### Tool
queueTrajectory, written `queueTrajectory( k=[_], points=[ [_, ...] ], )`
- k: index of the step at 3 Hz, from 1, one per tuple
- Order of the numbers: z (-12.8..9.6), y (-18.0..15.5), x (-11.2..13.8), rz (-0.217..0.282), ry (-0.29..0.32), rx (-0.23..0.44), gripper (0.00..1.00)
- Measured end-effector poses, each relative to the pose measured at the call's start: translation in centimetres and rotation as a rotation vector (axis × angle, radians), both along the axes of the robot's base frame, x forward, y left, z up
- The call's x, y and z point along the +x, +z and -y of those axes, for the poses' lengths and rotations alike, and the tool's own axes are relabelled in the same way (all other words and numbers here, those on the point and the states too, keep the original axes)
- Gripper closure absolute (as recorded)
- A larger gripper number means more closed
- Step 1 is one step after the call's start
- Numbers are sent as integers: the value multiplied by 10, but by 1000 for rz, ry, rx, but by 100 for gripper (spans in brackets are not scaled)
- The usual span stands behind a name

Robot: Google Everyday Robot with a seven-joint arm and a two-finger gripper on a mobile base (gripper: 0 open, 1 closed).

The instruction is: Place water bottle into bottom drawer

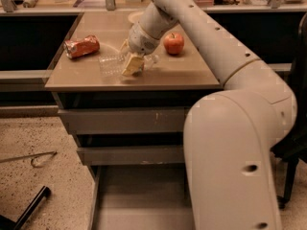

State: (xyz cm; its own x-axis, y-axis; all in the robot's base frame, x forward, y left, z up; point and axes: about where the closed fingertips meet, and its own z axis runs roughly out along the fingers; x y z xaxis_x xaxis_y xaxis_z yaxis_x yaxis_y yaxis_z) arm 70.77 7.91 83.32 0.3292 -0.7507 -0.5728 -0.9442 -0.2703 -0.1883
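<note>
The water bottle (111, 64) is clear crinkled plastic and lies on its side on the brown cabinet top (182, 73), left of centre. My gripper (129, 60) reaches down from the right onto the bottle's middle. The bottle rests on the top. The bottom drawer (139, 200), a long plain grey tray, stands pulled out at floor level below the two closed upper drawers (124, 120).
A crushed red can (81, 46) lies at the left of the cabinet top and a red apple (173, 43) to the right of my gripper. My large white arm (230, 143) covers the right side of the drawers. A black bar (29, 210) and a wire lie on the speckled floor at left.
</note>
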Motion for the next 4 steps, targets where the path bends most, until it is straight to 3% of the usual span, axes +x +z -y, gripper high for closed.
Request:
queueTrajectory(
  k=[1, 2, 3, 4],
  points=[
    [-6, 40, -44, 83, -52, 60, 100],
    [-6, 40, -44, 83, -52, 60, 100],
    [-2, 27, -61, 51, -65, 70, 100],
    [6, 25, -101, 25, -124, 170, 100]
  ],
)
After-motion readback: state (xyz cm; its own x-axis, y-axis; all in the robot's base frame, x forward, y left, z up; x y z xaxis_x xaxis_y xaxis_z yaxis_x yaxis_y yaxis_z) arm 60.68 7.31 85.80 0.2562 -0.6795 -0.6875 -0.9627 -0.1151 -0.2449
